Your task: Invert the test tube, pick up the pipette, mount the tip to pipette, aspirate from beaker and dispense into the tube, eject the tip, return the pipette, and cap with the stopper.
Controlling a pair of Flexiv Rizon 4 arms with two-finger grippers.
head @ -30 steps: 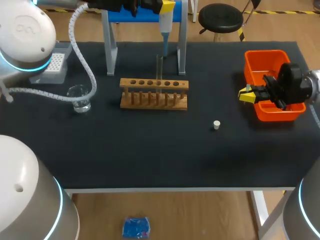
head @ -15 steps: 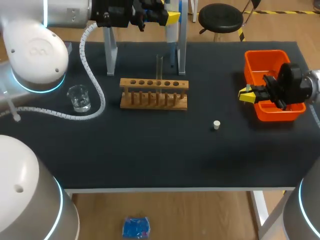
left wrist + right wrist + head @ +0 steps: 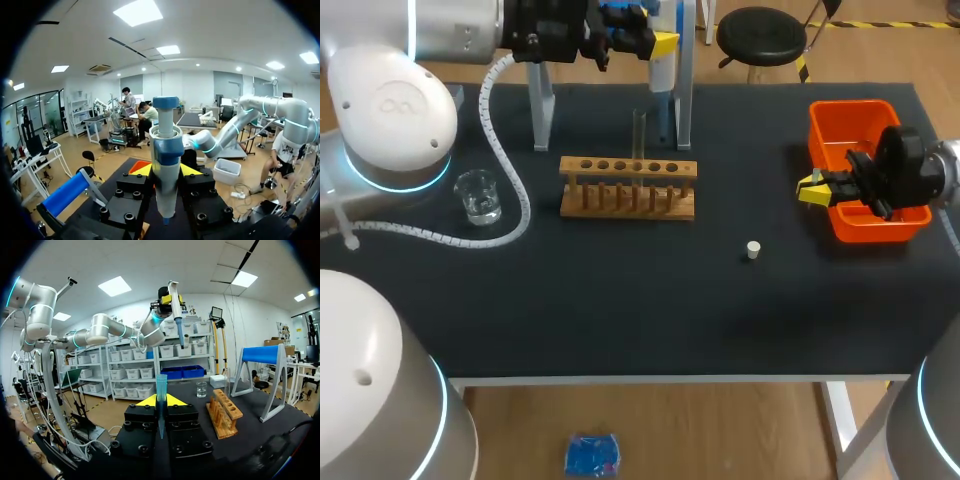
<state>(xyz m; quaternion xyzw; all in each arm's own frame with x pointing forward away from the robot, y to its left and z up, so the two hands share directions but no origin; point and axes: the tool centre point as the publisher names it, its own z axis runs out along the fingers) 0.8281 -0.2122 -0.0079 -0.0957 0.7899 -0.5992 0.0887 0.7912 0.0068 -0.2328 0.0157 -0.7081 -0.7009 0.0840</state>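
My left gripper (image 3: 655, 42) is at the back of the table by the blue stand (image 3: 610, 22), shut on the white and blue pipette (image 3: 663, 70). In the left wrist view the pipette (image 3: 166, 160) stands upright between the yellow fingertips of that gripper (image 3: 166, 172). My right gripper (image 3: 814, 188) hovers beside the orange bin (image 3: 865, 115). It is shut on a blue pipette tip (image 3: 161, 390) that stands upright in the gripper (image 3: 160, 401). A clear test tube (image 3: 639, 135) stands in the wooden rack (image 3: 628, 187). The glass beaker (image 3: 478, 195) is left of the rack. The white stopper (image 3: 753, 250) lies in front, to the right.
The stand's legs (image 3: 542, 110) rise just behind the rack. My left arm's cable (image 3: 505, 170) loops over the table around the beaker. The rack (image 3: 225, 412), beaker (image 3: 201, 389) and stand (image 3: 262, 355) lie ahead of the right gripper.
My left arm has lowered the pipette slightly, next to the stand. The right arm has kept still.
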